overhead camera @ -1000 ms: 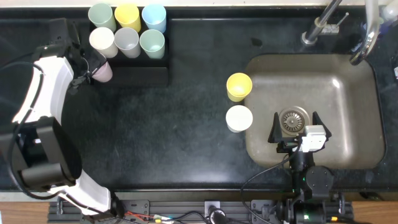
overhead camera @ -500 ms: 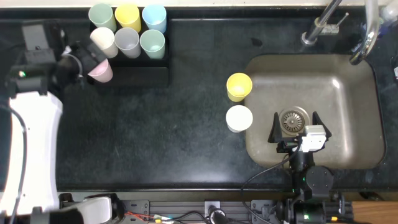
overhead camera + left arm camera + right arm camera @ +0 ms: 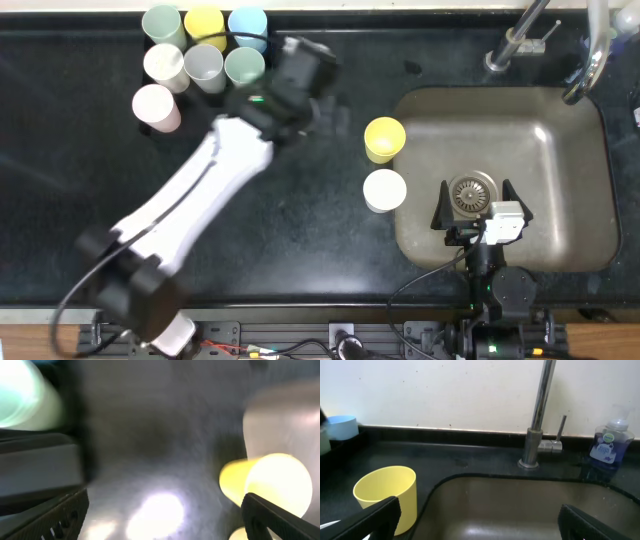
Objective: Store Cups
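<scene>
Wide open and empty, over the counter between cup rack and yellow cup — left gripper. Likewise spread, holding nothing, above the sink — right gripper. Just beside the rack, pink cup; near the sink, white cup.

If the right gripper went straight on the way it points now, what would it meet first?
The right gripper would most likely meet the faucet or the back wall behind it; depth is unclear. The yellow cup stands off that line.
</scene>
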Robot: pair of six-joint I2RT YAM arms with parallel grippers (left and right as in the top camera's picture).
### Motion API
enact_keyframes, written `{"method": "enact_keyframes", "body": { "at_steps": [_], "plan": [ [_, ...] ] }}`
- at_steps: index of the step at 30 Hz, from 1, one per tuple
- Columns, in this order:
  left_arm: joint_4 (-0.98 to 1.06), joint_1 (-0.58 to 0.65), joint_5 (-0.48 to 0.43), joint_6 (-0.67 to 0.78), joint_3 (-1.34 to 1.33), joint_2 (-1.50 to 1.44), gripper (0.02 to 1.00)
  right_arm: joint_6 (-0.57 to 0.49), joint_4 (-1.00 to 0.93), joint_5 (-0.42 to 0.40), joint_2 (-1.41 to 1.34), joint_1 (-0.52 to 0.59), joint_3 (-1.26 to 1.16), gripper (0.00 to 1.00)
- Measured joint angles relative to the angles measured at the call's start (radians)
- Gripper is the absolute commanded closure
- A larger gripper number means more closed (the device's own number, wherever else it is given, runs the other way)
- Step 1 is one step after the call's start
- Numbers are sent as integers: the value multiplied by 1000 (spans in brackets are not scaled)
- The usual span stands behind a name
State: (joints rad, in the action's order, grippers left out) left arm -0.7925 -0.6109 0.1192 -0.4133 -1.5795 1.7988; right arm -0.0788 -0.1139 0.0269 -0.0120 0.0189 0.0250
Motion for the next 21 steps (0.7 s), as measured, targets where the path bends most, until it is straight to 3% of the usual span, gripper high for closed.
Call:
{"method": "enact_keyframes", "body": {
  "at_steps": [8,21],
  "plan": [
    [-27,-96,-29,66,-21,82,20,0,1,0,0,0,0,3],
    [-33,-97,-95,107,-30,116,40,0,0,0,0,0,0,3]
  ]
}}
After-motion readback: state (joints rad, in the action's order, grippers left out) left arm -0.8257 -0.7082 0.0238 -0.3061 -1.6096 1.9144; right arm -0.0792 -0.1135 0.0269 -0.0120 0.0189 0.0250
